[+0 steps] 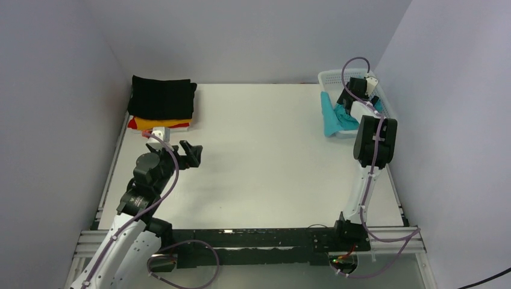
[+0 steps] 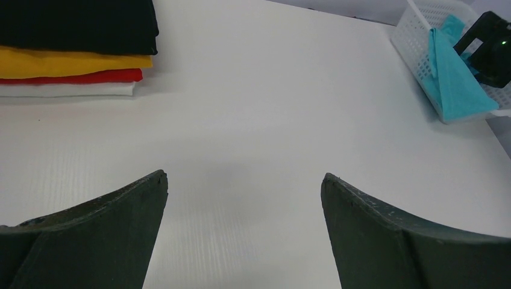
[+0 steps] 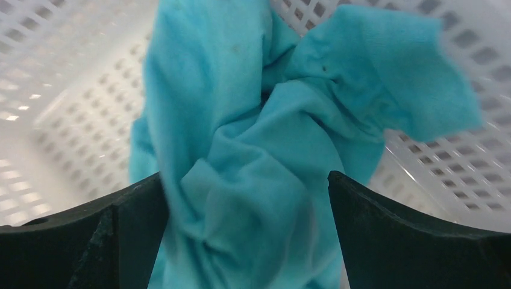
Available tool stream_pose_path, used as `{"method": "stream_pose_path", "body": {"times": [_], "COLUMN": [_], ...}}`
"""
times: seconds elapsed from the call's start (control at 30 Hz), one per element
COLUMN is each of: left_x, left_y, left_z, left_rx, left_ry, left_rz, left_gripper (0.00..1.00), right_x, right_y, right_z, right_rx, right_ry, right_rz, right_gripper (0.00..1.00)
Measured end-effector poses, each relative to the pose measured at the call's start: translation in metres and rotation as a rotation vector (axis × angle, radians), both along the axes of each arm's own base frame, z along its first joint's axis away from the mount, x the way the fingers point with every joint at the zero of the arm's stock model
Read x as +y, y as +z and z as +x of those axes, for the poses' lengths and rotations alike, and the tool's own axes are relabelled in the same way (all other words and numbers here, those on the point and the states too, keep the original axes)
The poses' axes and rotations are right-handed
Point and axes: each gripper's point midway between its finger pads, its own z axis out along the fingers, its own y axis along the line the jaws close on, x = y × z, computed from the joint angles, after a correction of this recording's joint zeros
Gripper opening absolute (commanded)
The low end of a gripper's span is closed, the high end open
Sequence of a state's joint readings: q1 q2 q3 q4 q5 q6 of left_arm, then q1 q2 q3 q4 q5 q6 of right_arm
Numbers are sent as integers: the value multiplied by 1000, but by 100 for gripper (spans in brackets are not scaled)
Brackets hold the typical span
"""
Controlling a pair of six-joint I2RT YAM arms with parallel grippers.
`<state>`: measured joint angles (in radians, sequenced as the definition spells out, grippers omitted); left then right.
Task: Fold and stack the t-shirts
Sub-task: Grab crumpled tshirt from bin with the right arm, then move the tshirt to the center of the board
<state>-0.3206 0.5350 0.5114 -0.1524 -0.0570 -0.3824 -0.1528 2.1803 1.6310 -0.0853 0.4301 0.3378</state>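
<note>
A crumpled teal t-shirt (image 3: pixel 265 150) lies in the white mesh basket (image 1: pixel 335 77) at the far right, one part (image 1: pixel 329 115) hanging over the basket's near rim. My right gripper (image 3: pixel 246 176) is down inside the basket, open, its jaws wide on either side of a bunched fold of the teal cloth. At the far left a stack of folded t-shirts has a black one (image 1: pixel 163 96) on top, then yellow-orange (image 2: pixel 72 62), red (image 2: pixel 78 77) and white (image 2: pixel 69 90). My left gripper (image 1: pixel 191 154) hovers open over bare table just in front of that stack, holding nothing.
The white table (image 1: pixel 265 162) runs between the stack and the basket. Grey walls close in the back and both sides. The right arm (image 1: pixel 373 144) rises along the table's right edge and bends over the basket.
</note>
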Motion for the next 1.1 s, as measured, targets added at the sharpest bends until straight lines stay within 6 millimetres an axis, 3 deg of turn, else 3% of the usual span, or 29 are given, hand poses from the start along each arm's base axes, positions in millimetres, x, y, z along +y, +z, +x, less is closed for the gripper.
{"method": "stream_pose_path", "body": {"times": [0.07,0.13,0.17,0.23,0.3,0.37,0.43,0.57,0.7,0.83,0.93,1.1], "left_x": [0,-1,-1,-1,-1,-1,-1,-1,-1,0,1,5], "left_y": [-1,-1,-2,-5,-6,-8,-8,-7,-3,2,8,18], "left_z": [1,3,3,4,4,5,5,5,3,-1,-5,-13], "left_rx": [1,2,7,15,20,26,27,23,12,-4,-21,-59], "left_ry": [0,0,1,1,1,2,4,5,5,7,9,26], "left_rz": [1,1,3,5,7,9,9,4,-3,-20,-40,-84], "left_gripper": [99,99,99,99,99,99,99,99,99,99,99,99], "right_x": [-3,-3,-2,-2,0,1,1,5,16,39,68,134], "right_y": [-22,-41,-50,-47,-42,-41,-38,-14,42,137,215,316], "right_z": [6,10,13,20,23,23,18,0,-17,-28,-39,-72], "right_rx": [43,83,94,89,86,82,72,52,-48,-252,-420,-585], "right_ry": [21,46,58,78,89,83,72,60,76,130,218,434], "right_rz": [8,22,33,30,35,35,36,47,52,40,33,13], "right_gripper": [93,80,66,37,19,7,0,0,0,0,0,0]}}
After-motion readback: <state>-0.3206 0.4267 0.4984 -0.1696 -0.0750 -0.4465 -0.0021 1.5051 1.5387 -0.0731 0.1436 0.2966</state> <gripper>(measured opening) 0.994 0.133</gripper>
